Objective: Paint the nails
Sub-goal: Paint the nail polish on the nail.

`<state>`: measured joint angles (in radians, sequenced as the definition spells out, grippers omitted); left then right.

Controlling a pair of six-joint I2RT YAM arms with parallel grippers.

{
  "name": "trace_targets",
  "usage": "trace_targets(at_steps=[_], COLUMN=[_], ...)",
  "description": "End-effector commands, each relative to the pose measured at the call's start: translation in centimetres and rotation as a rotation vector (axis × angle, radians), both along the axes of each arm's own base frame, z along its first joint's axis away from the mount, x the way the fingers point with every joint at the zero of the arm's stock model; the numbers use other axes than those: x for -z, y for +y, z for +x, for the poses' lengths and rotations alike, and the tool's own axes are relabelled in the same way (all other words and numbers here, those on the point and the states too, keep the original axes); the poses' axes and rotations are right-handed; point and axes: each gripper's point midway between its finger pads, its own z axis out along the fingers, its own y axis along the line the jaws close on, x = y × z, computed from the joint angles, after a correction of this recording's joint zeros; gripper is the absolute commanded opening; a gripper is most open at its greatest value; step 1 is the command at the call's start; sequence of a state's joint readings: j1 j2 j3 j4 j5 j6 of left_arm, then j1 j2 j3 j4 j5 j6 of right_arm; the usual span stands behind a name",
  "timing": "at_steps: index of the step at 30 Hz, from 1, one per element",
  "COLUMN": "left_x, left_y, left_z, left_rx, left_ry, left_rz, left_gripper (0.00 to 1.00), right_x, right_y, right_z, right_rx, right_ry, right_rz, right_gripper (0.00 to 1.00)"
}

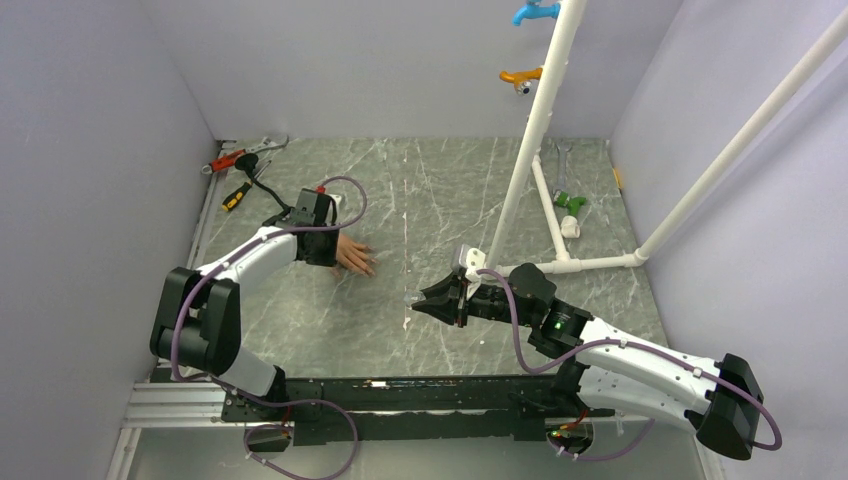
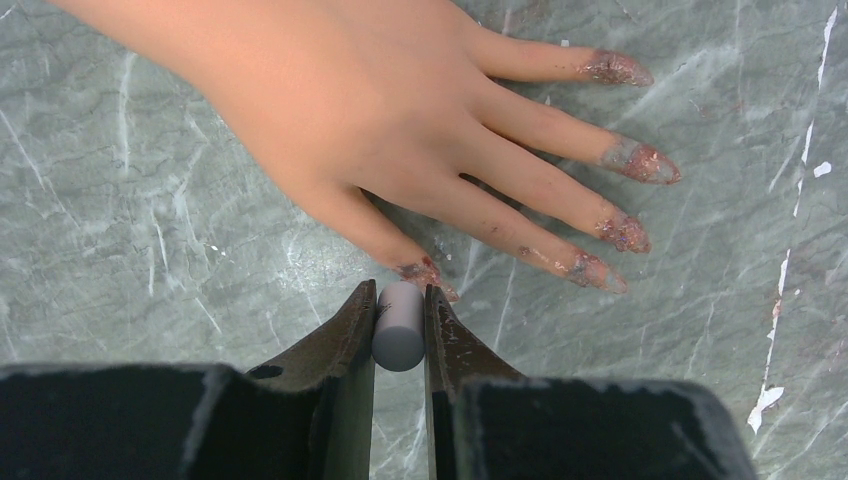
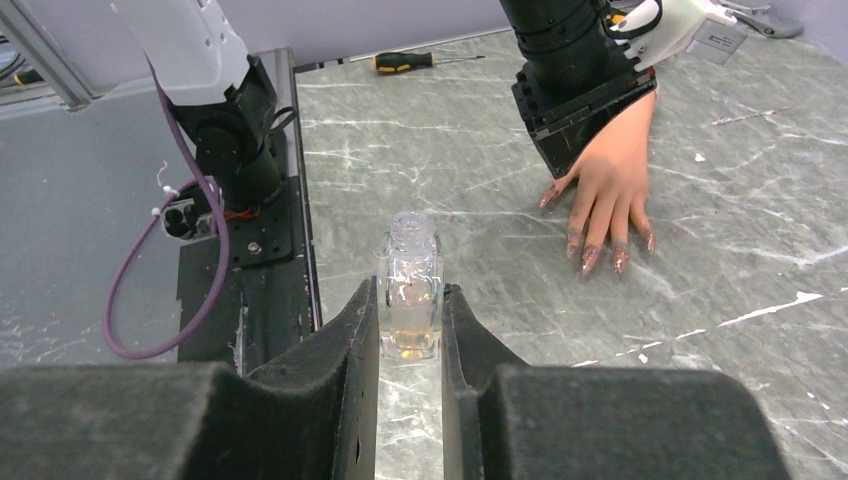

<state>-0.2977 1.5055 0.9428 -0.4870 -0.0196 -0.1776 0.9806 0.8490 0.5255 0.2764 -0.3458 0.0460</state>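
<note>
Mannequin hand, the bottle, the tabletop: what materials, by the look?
Mannequin hand: probably soft plastic or silicone; matte, uniform flesh tone, no skin texture.
Bottle: clear glass or hard plastic, cannot tell which; glossy, see-through, amber residue at the bottom.
Tabletop: grey-green marble pattern, white veins; real stone or printed laminate, unclear.

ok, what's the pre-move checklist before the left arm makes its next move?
1. Left claw shut on grey cylinder: ok.
2. Cylinder beside thumb nail: ok; touching it: cannot tell.
3. Mannequin hand flat on table: ok.
4. Right claw holding clear bottle upright: ok.
5. Paint confined to the nails: not ok, smeared past them.
</note>
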Motion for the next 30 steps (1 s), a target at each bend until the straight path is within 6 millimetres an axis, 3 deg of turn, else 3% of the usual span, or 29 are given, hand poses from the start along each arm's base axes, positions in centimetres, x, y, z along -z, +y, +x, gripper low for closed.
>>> trace_targets(at_steps=[1,11,30], left_x=[-0.4,0.3,-0.4], left_y=[-0.9,-2.7,-3.4], left_z=[0.8,-0.2,-0.7], left_rx=[0.024,0.085,0.110], left_ry=[-0.005,0.037,0.031], left_rz=[-0.042,-0.067,-0.080], left_gripper=[0.00,0.00,0.00], right_x=[-1.2,-1.3,-1.4], right_y=[-0.2,-0.3,-0.3], right_z=[0.1,0.0,0.0], right_rx=[0.005,0.007,0.004], right_ry=[-0.030,-0.032,-0.029], right_rz=[0.032,0.032,0.031], right_gripper=[0.00,0.00,0.00])
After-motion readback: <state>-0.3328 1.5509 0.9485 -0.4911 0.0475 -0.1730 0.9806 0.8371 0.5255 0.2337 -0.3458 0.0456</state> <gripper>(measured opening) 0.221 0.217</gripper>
